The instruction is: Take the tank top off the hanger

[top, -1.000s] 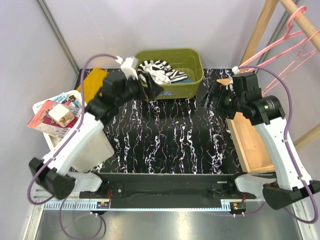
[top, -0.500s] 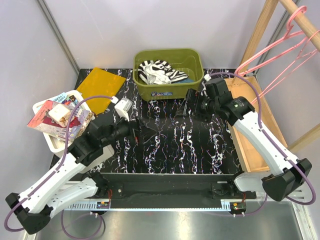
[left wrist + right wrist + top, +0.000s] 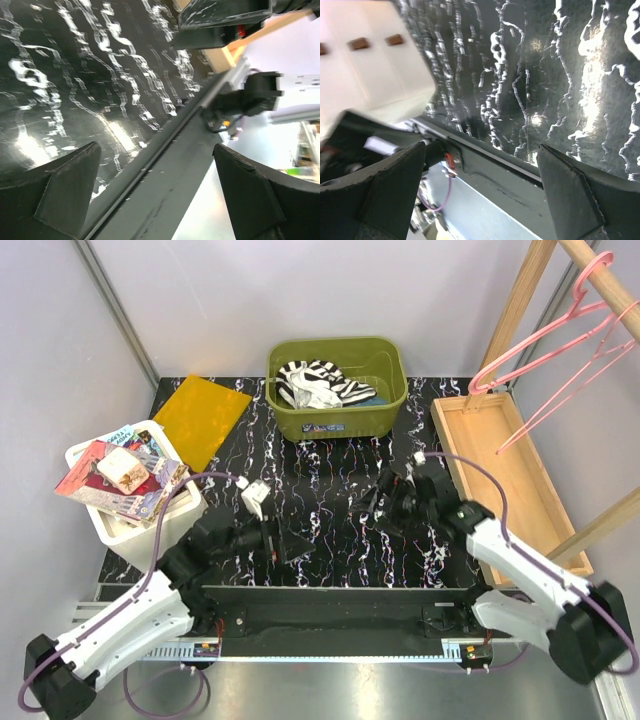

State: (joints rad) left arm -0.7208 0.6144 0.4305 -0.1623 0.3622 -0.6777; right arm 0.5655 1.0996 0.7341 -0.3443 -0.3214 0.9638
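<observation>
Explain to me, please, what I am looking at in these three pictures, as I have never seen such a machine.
These are two robot arms bolted at the near edge of a black marbled table. The wide picture comes from a fixed camera above and behind them; the other two come from a camera on each wrist, looking past its own fingers. The left gripper and the right gripper are both open and hold nothing. Around them are a green bin with a striped garment in it, a yellow sheet, a white box of books and a wooden tray. Pink hangers hang bare at the upper right.
</observation>
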